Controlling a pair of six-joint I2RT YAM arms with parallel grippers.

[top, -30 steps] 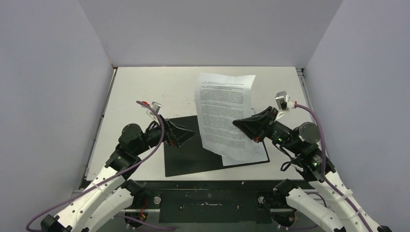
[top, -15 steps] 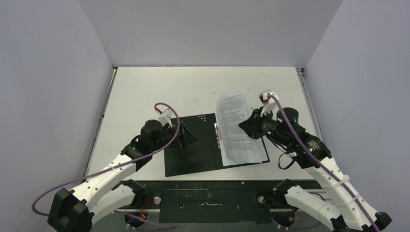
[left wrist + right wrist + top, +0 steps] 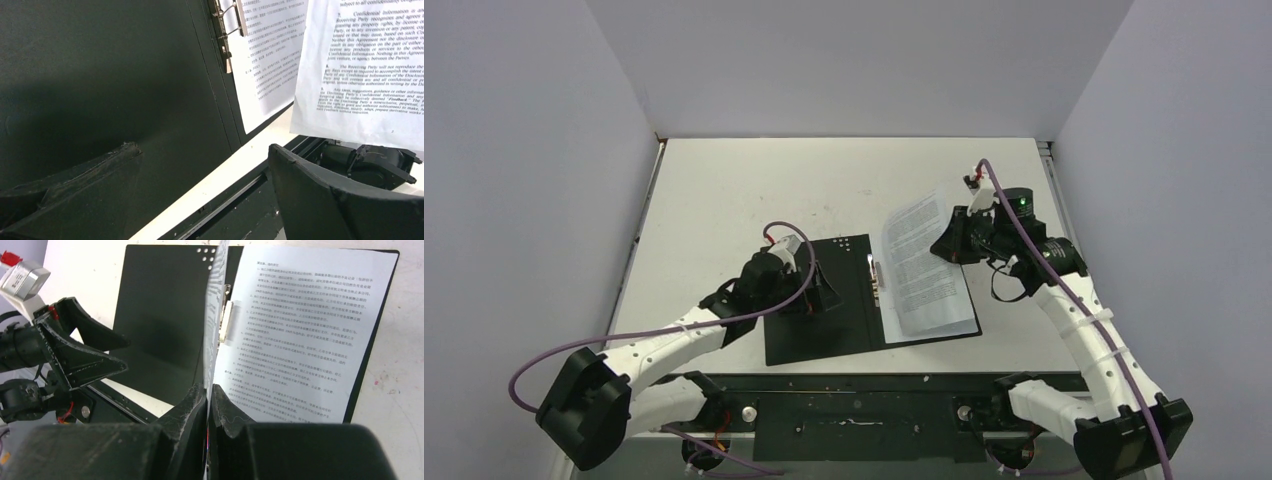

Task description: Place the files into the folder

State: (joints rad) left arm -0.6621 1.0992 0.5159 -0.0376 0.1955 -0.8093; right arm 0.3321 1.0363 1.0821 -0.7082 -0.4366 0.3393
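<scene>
The 2nd sheet (image 3: 921,262), pinched by the right end effector (image 3: 952,243), has been lowered over the folder (image 3: 824,335); release seems due.

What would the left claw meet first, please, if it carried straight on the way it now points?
Most likely the folder's black left inner cover: the open left claw points down at it, and nothing shows between them. How near it is, the pictures do not settle.

The folder (image 3: 824,340) is black inside, with small white dots at its far edge. The files (image 3: 924,270) are white with dense black print. The bench (image 3: 724,190) is off-white.
</scene>
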